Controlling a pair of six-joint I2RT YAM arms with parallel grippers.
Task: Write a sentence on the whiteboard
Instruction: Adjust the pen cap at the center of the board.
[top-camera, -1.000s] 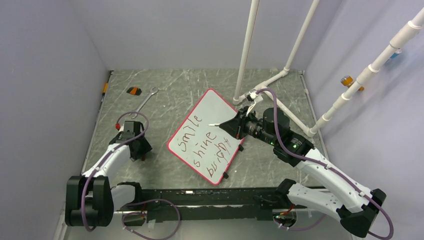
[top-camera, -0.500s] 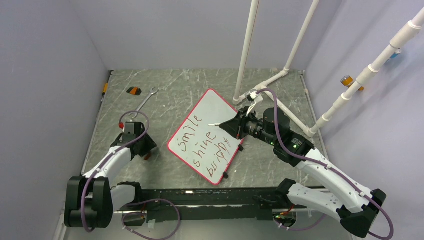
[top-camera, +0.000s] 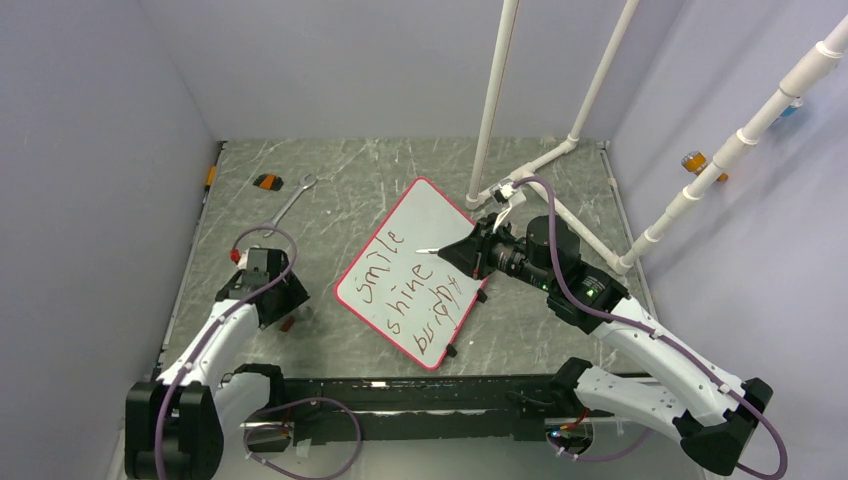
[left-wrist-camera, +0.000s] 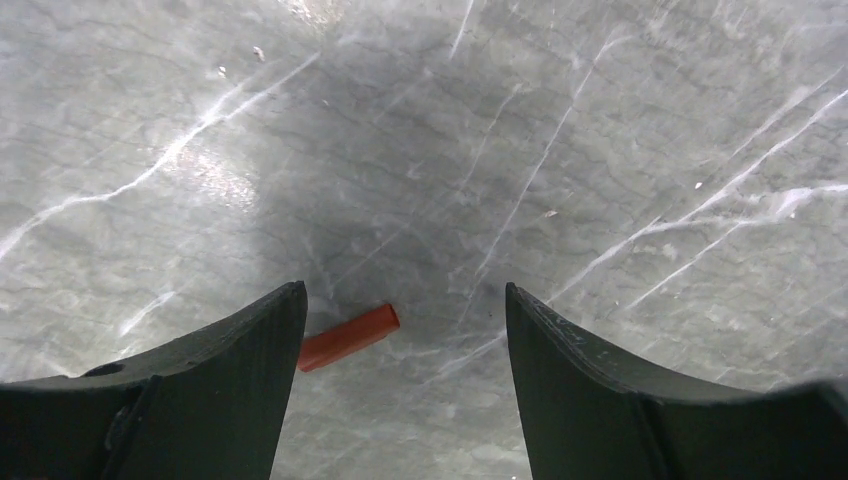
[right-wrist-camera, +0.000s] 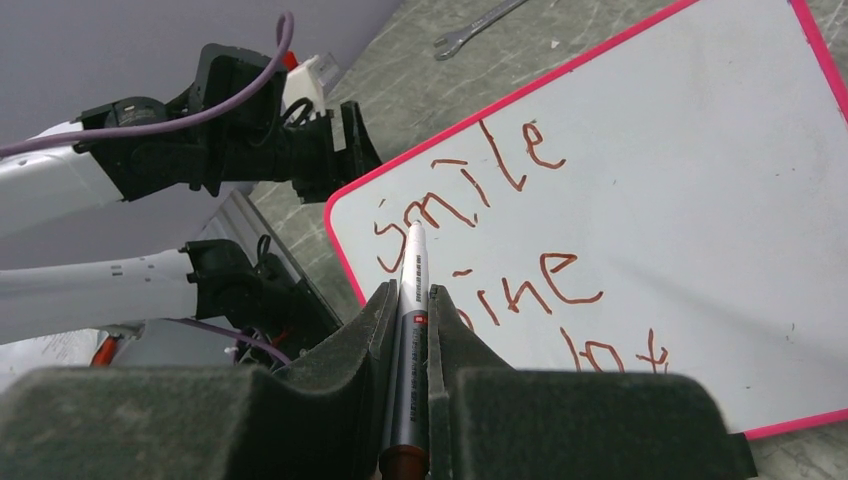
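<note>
The right claw (top-camera: 462, 250) is pinching the marker (top-camera: 430, 249) over the whiteboard (top-camera: 425, 215), its sentence (top-camera: 415, 290) looking finished. At the whiteboard's nine o'clock, the left claw (left-wrist-camera: 400, 300) is hanging spread above the cap (left-wrist-camera: 350, 336), likely to fetch it.

Count on the worktop (top-camera: 380, 165):
1 whiteboard (top-camera: 432, 215) with 3 written lines (top-camera: 412, 293) and 2 black clips (top-camera: 451, 350); 1 marker (right-wrist-camera: 413, 260); 1 red cap (left-wrist-camera: 349, 336); 1 wrench (top-camera: 292, 203); 1 small orange-and-black block (top-camera: 267, 182); 2 grippers: left gripper (left-wrist-camera: 400, 300), right gripper (right-wrist-camera: 412, 290).
</note>
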